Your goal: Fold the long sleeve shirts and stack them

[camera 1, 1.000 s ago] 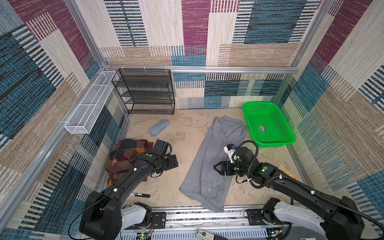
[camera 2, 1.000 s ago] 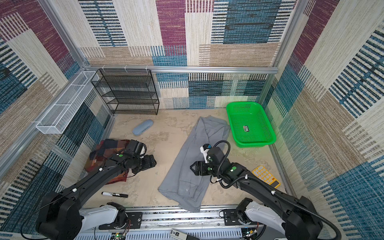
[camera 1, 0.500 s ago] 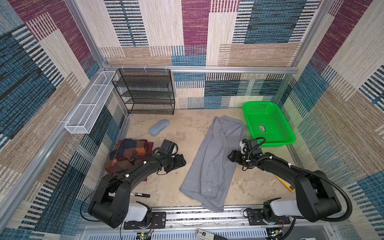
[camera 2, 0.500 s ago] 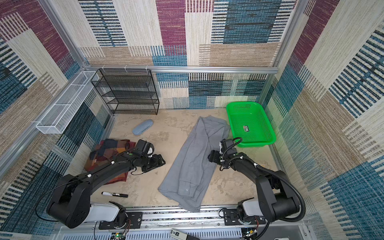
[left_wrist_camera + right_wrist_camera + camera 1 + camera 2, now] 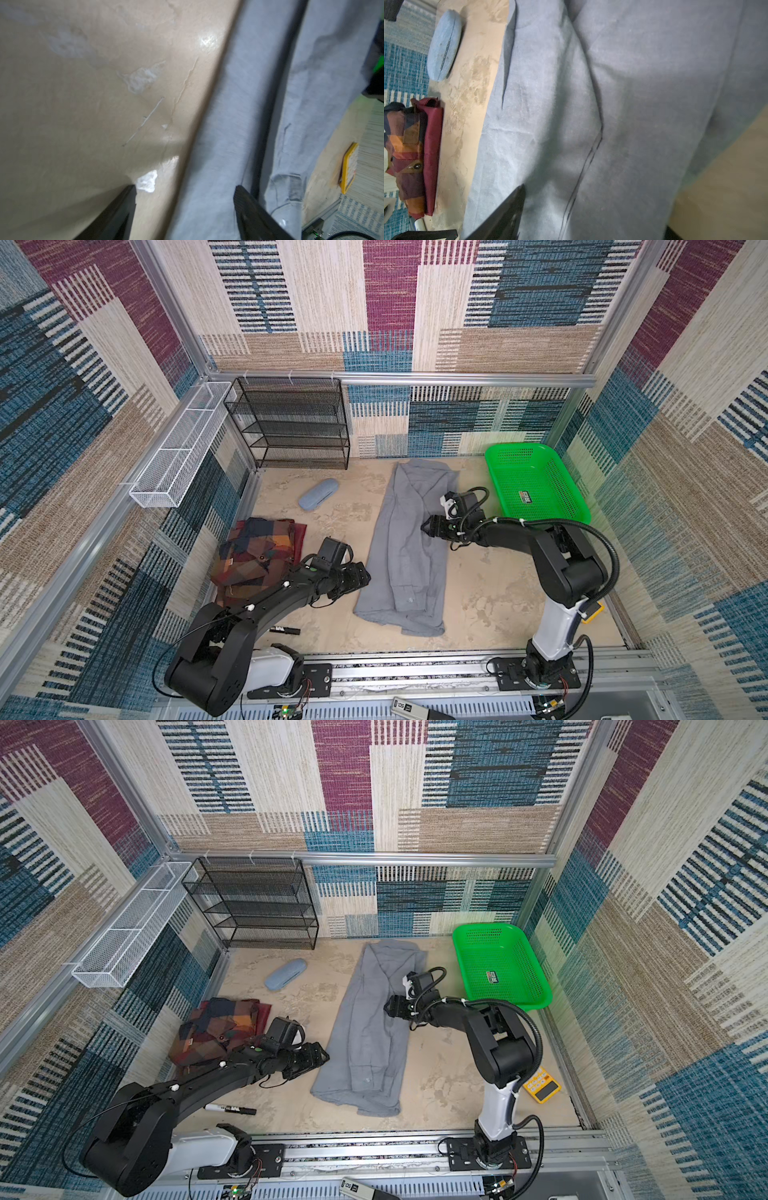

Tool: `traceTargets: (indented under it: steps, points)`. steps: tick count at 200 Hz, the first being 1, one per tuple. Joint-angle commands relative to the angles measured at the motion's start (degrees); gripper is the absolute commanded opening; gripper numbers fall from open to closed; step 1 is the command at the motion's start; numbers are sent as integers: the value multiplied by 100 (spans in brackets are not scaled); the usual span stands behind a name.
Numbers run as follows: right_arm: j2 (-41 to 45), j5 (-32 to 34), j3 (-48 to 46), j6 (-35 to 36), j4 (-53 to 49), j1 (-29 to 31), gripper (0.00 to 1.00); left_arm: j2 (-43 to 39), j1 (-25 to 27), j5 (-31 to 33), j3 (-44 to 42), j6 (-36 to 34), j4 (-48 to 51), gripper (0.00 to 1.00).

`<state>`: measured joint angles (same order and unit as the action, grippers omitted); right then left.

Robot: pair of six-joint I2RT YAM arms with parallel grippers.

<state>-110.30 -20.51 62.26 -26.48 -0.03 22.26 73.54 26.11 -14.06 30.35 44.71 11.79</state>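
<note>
Both arms reach across the counter (image 5: 478, 597): the left fingers (image 5: 252, 209), spread and released, straddle the left edge of the grey shirt (image 5: 409, 547), lying lengthwise mid-counter, while the right fingers (image 5: 506, 212), released too, hang over its right half. The plaid shirt (image 5: 253, 556) sits folded by the left wall. The green basket (image 5: 536, 472) label and marker (image 5: 230, 1109) print are too small to read; the yellow keypad (image 5: 541, 1085), plain in a top view, shows edge-on from the left wrist.
</note>
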Motion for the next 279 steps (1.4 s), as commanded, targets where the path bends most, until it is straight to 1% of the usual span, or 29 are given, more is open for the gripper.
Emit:
traceTargets:
  steps: [1, 10, 20, 28, 38, 58, 67, 72, 83, 105, 118, 133, 152, 172, 180, 192, 204, 217, 239, 262, 270, 279]
  points:
    - [-497, 32, 564, 171, -609, 141, 75, -150, 123, 6, -262, 442, 128, 78]
    - [-562, 219, 651, 159, -692, 156, 75, -273, 214, 72, -333, 534, 128, 78]
    - [-439, 480, 563, 145, -726, 148, 77, -423, 350, 140, -409, 637, 110, 78]
    - [-255, 720, 428, 151, -681, 155, 80, -565, 466, 210, -509, 754, 48, 78]
    - [-4, 867, 221, 254, -594, 153, 82, -763, 624, 284, -687, 938, -131, 78]
    - [530, 1277, 43, 432, -910, 155, 89, -1084, 948, 423, -1013, 1402, -560, 78]
    - [797, 1348, -85, 433, -1024, 155, 91, -1175, 1117, 518, -1108, 1574, -703, 77]
    - [948, 1322, -182, 425, -1054, 152, 92, -1221, 1196, 542, -1133, 1629, -758, 78]
    - [1312, 1032, -468, 348, -1048, 147, 94, -1322, 1309, 624, -1087, 1631, -638, 77]
    - [2018, 89, -1231, 145, -816, 177, 94, -1734, 1335, 961, -775, 1396, 240, 77]
    - [2457, -89, -1704, 33, -678, 310, 93, -2022, 1335, 1182, -619, 1238, 567, 78]
    - [2861, -213, -2049, 19, -639, 506, 91, -2136, 1335, 1279, -429, 1200, 865, 78]
    - [3260, -418, -2325, -121, -501, 664, 89, -1854, 1335, 1002, -183, 1248, 854, 77]
    - [3533, -704, -2582, -340, -264, 685, 87, -1175, 1382, 490, 129, 1364, 695, 66]
    - [3592, -710, -2634, -371, -263, 689, 87, -908, 1440, 379, 248, 1380, 632, 61]
    - [3670, -649, -2659, -350, -347, 685, 87, -571, 1561, 357, 437, 1442, 635, 59]
    - [3790, -571, -2683, -327, -400, 686, 87, -307, 1660, 404, 586, 1434, 561, 53]
    - [3927, -556, -2739, -303, -384, 686, 86, -113, 1755, 531, 739, 1461, 489, 52]
    - [4074, -525, -2754, -229, -453, 683, 86, 226, 1848, 537, 936, 1523, 355, 51]
    - [4227, -524, -2767, -196, -494, 683, 86, 592, 1928, 522, 1030, 1541, 180, 41]
    - [4289, -541, -2762, -183, -520, 690, 86, 696, 1941, 502, 1056, 1541, 152, 34]
    - [4346, -541, -2746, -165, -578, 684, 86, 780, 1951, 517, 1087, 1528, 178, 28]
